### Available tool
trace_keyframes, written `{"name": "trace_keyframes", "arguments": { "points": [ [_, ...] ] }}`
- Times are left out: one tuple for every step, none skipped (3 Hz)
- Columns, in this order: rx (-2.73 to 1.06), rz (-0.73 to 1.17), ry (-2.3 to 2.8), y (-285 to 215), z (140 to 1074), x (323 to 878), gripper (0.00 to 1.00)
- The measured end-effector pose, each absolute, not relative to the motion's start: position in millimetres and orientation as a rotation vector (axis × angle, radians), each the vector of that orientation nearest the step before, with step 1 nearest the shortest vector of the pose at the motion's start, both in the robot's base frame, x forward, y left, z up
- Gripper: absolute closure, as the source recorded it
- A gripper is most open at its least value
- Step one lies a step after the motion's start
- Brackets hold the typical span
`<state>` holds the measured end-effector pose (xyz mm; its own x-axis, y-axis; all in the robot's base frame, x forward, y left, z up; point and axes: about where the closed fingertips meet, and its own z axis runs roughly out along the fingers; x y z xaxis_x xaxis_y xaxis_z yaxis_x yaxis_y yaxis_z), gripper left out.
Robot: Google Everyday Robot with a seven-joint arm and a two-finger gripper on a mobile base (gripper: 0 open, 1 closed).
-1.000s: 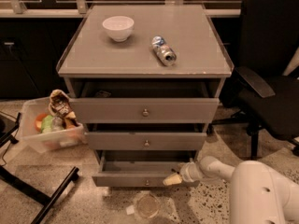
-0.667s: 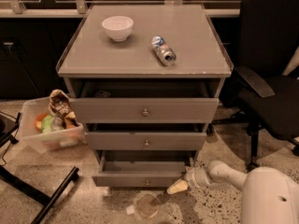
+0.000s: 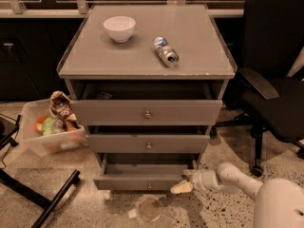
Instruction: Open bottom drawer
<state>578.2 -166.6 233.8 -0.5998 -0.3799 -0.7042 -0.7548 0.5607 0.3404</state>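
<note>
The bottom drawer (image 3: 142, 180) is the lowest, shortest grey front of the cabinet, with a small round knob (image 3: 150, 186) at its centre. It stands pulled out, and a strip of plain grey inside shows behind the front. My gripper (image 3: 181, 187), cream-tipped on a white arm, is low at the drawer front's right end, just off its corner and right of the knob. It holds nothing.
The two upper drawers (image 3: 147, 113) also stand slightly open. A white bowl (image 3: 119, 28) and a can (image 3: 166, 52) lie on the cabinet top. A clear bin (image 3: 50, 133) of items stands at left, a black office chair (image 3: 270, 75) at right, a round lid (image 3: 149, 209) on the floor.
My gripper has slid a little to the right, away from the drawer front's right end. The drawer has not visibly moved.
</note>
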Motion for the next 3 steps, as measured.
{"name": "trace_keyframes", "arguments": {
  "points": [
    [-0.924,0.919,2.186,-158,241,585,0.42],
    [-0.904,0.953,2.150,-149,246,593,0.65],
    [-0.862,0.917,2.130,-136,242,608,0.89]
  ]
}}
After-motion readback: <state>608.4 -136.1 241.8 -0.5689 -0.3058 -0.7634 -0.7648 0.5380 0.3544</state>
